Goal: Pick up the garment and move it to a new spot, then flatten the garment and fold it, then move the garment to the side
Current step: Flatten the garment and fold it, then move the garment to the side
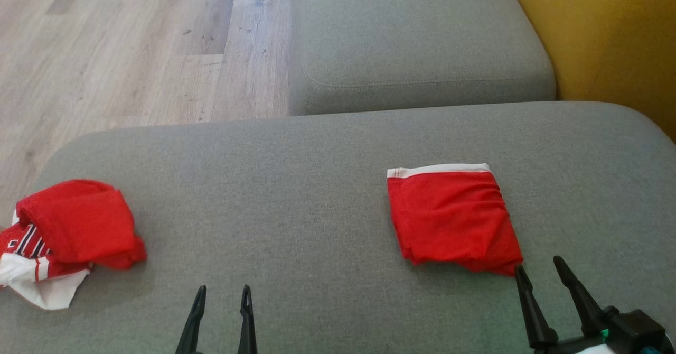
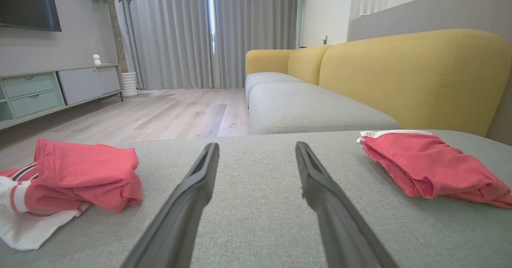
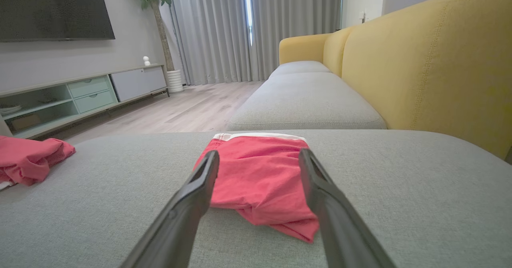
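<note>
Lying folded: red garment [image 1: 451, 216] by right edge of cushion [image 1: 317, 174]

Right gripper [image 1: 540, 264] is held spread just beside the garment's near corner, nothing pinched. Left gripper [image 1: 223, 288] is spread too, at the front edge, well apart. Crumpled red-and-white heap [image 1: 74, 232] is noted at the left edge.

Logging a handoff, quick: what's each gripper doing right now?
Left gripper: open, holding nothing.
Right gripper: open, holding nothing, right by the folded red shorts.
</note>
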Controlling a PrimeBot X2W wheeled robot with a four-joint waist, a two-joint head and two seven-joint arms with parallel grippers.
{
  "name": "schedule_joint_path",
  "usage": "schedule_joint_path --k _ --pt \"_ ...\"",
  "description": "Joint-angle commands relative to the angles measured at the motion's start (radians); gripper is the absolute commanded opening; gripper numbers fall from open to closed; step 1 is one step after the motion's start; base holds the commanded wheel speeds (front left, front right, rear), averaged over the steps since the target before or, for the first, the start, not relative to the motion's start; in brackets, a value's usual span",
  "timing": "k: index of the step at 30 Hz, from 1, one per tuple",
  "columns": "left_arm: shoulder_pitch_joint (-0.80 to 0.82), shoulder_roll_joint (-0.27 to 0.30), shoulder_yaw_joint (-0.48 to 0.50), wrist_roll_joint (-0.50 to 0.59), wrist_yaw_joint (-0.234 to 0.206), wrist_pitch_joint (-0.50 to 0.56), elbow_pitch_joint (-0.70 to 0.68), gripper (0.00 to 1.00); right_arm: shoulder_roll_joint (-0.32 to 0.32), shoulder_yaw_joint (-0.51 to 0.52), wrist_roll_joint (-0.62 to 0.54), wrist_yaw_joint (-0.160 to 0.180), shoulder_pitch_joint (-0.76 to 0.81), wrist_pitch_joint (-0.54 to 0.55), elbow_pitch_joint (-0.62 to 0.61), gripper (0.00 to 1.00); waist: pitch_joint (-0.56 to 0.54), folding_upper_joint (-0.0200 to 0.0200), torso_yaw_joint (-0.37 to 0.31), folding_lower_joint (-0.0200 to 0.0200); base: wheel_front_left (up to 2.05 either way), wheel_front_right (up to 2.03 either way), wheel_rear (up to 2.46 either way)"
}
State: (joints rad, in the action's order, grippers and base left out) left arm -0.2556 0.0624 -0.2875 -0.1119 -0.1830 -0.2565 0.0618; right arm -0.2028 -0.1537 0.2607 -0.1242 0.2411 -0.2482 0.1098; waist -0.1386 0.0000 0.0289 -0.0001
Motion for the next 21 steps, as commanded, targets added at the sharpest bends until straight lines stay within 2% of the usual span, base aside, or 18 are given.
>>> schedule_joint_path --k 1,21 --pt "0.031 -0.012 0.042 0.011 0.009 -0.005 -0.038 1.00 -0.016 -0.013 -0.010 -0.007 -0.017 -0.013 -0.035 1.00 -0.006 0.0000 0.000 0.0001 0.00 0.00 0.00" --pt "0.018 -0.012 0.070 0.044 0.041 -0.005 -0.031 1.00 0.000 -0.016 -0.017 -0.007 0.005 -0.014 -0.026 1.00 -0.020 0.0000 0.019 0.0001 0.00 0.00 0.00"
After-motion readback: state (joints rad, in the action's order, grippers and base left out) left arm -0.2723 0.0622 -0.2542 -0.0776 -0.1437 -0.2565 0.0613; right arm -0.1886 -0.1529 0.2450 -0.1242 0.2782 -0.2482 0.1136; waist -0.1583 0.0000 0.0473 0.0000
